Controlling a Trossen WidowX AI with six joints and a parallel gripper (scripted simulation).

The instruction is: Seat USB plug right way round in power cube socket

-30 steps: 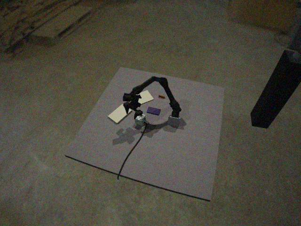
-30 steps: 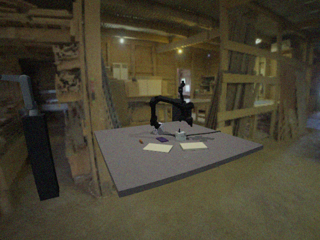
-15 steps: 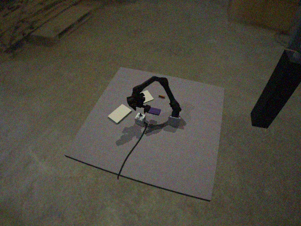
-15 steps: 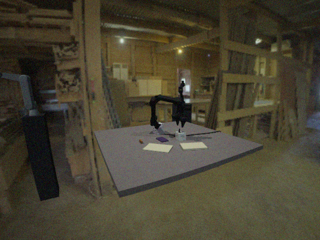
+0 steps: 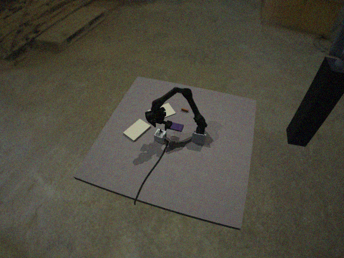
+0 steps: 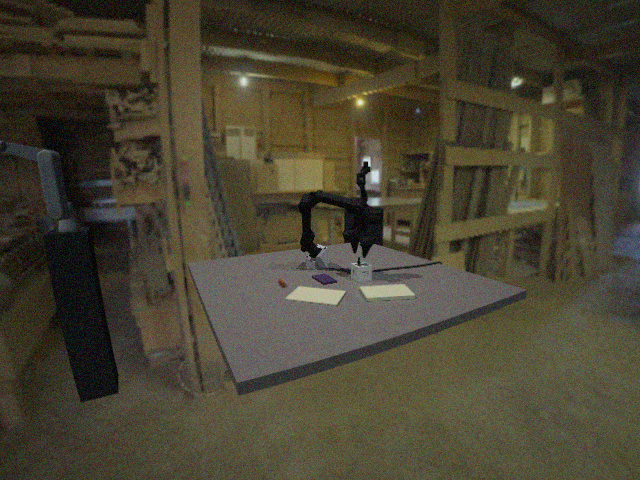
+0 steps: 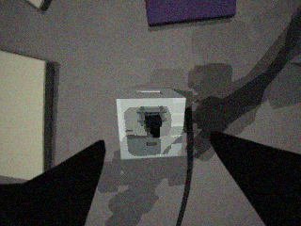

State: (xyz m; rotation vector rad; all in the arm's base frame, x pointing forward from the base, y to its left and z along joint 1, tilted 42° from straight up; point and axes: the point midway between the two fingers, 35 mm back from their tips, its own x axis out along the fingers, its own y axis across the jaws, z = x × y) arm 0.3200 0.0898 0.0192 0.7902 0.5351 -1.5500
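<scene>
The white power cube [image 5: 160, 135] [image 6: 360, 271] [image 7: 149, 129] stands on the grey table [image 5: 194, 180] [image 6: 268, 330]. A dark USB plug [image 7: 153, 123] [image 6: 358, 259] [image 5: 159, 130] sticks upright out of the socket on its top. A black cable [image 5: 150, 172] [image 7: 187, 179] runs from the cube's side across the table. My gripper [image 7: 159, 140] [image 6: 360, 250] [image 5: 158, 122] is open wide and empty. It hangs straight above the cube, fingers pointing down, with the plug between and below the fingertips, not touching.
Two cream pads [image 5: 136, 129] [image 6: 315, 295] [image 6: 387, 291] lie beside the cube, one also in the wrist view [image 7: 21, 118]. A purple card [image 5: 177, 127] [image 6: 324, 279] [image 7: 190, 9] and a small orange piece [image 5: 184, 109] [image 6: 282, 282] lie nearby. The arm's base [image 5: 199, 137] stands right of the cube.
</scene>
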